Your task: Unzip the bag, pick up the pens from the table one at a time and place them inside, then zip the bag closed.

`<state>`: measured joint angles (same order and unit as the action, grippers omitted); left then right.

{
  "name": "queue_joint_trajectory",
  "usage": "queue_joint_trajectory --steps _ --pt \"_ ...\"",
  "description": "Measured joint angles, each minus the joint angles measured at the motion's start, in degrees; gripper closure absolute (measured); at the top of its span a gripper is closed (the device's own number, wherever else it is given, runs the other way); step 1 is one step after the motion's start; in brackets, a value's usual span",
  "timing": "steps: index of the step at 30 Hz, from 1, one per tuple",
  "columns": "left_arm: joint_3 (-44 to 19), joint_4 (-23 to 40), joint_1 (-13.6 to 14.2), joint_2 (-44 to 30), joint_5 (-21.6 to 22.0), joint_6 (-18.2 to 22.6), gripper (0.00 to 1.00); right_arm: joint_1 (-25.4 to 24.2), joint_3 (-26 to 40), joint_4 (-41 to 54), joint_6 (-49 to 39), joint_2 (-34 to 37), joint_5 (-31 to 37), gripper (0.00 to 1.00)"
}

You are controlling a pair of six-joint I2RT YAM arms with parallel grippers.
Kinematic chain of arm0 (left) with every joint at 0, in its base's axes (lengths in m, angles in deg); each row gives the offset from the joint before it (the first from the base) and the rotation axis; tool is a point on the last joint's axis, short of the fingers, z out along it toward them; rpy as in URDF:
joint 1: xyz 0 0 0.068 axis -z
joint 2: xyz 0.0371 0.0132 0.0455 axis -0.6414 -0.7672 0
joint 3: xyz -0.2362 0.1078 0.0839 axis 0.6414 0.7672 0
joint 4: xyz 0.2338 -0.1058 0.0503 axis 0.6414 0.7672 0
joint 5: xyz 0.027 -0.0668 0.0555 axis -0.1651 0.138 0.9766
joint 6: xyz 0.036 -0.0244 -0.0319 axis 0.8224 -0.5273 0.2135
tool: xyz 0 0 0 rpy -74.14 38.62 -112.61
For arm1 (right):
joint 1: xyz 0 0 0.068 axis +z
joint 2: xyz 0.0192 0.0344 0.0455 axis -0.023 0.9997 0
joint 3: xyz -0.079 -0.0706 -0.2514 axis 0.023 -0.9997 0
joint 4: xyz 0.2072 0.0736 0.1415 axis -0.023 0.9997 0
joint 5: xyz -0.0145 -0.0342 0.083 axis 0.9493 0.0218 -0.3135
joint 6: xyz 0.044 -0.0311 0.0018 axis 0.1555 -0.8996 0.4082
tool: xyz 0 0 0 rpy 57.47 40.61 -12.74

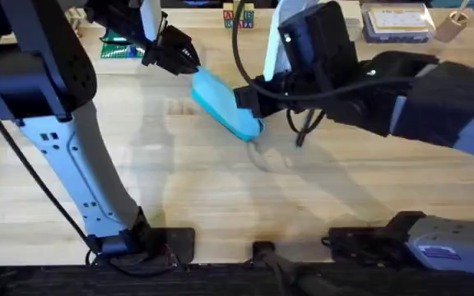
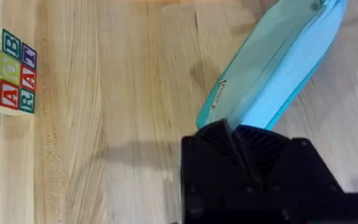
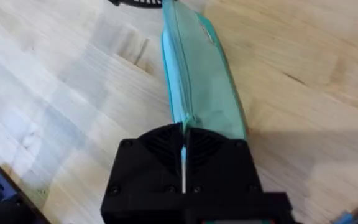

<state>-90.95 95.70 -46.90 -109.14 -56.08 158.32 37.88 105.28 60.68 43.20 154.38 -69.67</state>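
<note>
The turquoise bag (image 1: 223,104) stretches diagonally over the table (image 1: 220,205) between my two grippers. My left gripper (image 1: 189,62) is shut on its far left end, where the fabric (image 2: 278,62) runs out from between the black fingers (image 2: 229,134). My right gripper (image 1: 251,102) is shut on the near right end; the bag (image 3: 197,81) stands on edge in front of it, its zipper seam running along the length. Thin dark lines (image 1: 304,130) lie under the right arm; I cannot tell whether they are pens or cable.
Alphabet blocks (image 2: 11,71) stand on the table near the left gripper, at the far edge. A green plate (image 1: 122,49) lies at the back left. A clear box (image 1: 397,23) sits at the back right.
</note>
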Motion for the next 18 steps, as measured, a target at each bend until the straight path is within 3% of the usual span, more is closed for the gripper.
queue_joint_trajectory --steps 18 --pt "0.0 0.0 0.0 0.0 0.0 0.0 0.959 0.0 0.1 -14.8 1.0 6.8 0.0 0.971"
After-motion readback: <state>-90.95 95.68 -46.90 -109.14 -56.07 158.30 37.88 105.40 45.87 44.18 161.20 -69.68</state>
